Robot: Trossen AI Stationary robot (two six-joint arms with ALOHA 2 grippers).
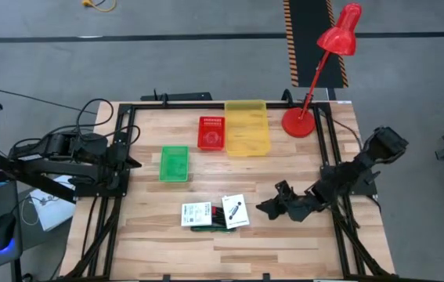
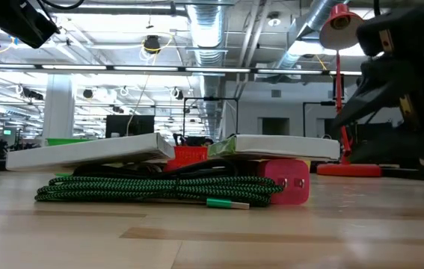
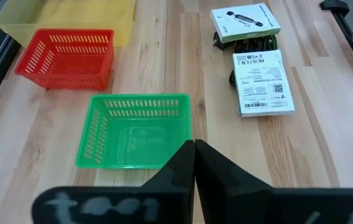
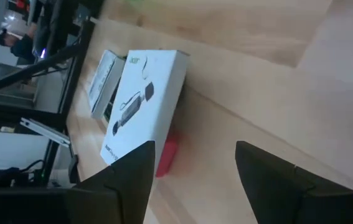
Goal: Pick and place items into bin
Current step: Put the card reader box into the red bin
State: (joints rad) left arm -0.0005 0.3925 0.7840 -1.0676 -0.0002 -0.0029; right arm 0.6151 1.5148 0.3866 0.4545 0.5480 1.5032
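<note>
We are hovering our right gripper (image 1: 271, 205), fingers wide, just beside the white box (image 1: 235, 211) (nearer than our left gripper (image 1: 133, 162), pinched closed).

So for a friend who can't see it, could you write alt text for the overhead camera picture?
The right pincer hovers open beside two white boxes lying on a wooden table, seen from above. Behind them sit a green basket, a red basket and a yellow bin, with a red desk lamp at the far corner. The left arm waits at the table's left edge.
</note>
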